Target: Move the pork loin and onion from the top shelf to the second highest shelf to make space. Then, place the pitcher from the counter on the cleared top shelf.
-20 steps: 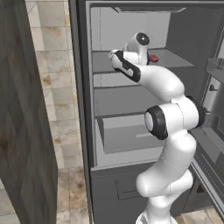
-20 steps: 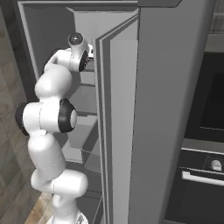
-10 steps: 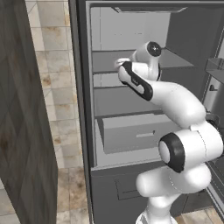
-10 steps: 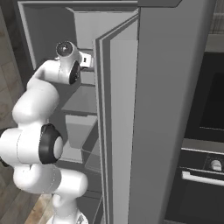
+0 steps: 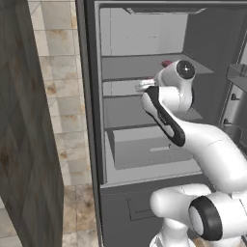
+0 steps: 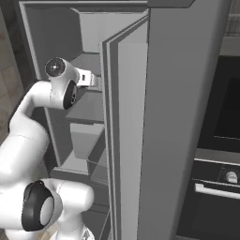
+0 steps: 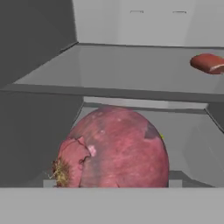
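Observation:
The onion [image 7: 116, 151], a round dark red ball with a rooty end, hangs close before the hand camera and hides the fingertips. It sits just below the front edge of the top shelf [image 7: 127, 65], level with the opening of the second highest shelf [image 7: 188, 131]. My gripper [image 5: 144, 87] is shut on the onion at the front of the fridge, between the top shelf [image 5: 130, 67] and the second highest shelf [image 5: 128, 112]. The pork loin [image 7: 208, 63] lies on the top shelf at the right; it is a small red-pink lump [image 5: 167, 63]. The pitcher and the counter are out of view.
A grey drawer box [image 5: 144, 147] sits under the shelves. The open fridge door [image 6: 154, 122] stands close to the hand's right, with door bins [image 5: 236, 77]. A dark cabinet side [image 5: 29, 135] is at the left, an oven [image 6: 215, 178] at the right.
The hand has drawn back from the right of the top shelf and come down to the second shelf's level. The elbow has swung low and to the right.

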Available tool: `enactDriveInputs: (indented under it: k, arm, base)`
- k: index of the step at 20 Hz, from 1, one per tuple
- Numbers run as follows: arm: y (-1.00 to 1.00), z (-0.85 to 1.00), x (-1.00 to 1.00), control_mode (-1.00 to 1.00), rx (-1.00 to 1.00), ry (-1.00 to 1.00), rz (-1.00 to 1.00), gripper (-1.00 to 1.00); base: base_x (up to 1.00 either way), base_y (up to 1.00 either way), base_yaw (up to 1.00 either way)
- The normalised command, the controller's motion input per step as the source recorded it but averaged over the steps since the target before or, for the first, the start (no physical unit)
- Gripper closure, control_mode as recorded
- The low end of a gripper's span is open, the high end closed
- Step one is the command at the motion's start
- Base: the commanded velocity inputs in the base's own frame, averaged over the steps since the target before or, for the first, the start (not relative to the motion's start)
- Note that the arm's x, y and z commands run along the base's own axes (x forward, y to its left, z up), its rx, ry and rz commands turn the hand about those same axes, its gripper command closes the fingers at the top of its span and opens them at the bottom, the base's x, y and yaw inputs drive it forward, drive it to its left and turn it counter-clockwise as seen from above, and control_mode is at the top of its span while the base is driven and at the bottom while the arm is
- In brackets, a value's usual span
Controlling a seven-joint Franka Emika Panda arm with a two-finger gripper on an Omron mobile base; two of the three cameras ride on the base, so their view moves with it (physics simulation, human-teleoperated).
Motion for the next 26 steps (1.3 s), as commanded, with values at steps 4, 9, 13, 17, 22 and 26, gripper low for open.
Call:
enactDriveInputs:
  k: [4,9,13,17,22,26]
  arm:
    - [-0.19,-0.62,-0.95,-1.0,-0.11,0.06,0.01,1.0]
    - [-0.24,-0.85,-0.35,-1.0,-0.05,0.03,0.03,1.0]
    - [-0.07,-0.51,0.17,-1.0,0.0,-0.02,0.0,1.0]
    - [0.0,-0.21,0.49,-1.0,0.0,0.02,0.0,1.0]
    - [0.0,-0.03,0.62,-1.0,0.0,0.13,0.0,1.0]
    - [0.0,-0.07,0.62,-1.0,0.0,0.11,0.0,1.0]
  base:
    - [0.0,0.0,0.0]
    - [0.0,0.0,0.0]
    - [0.0,0.0,0.0]
    - [0.0,0.0,0.0]
    - [0.0,0.0,0.0]
    - [0.0,0.0,0.0]
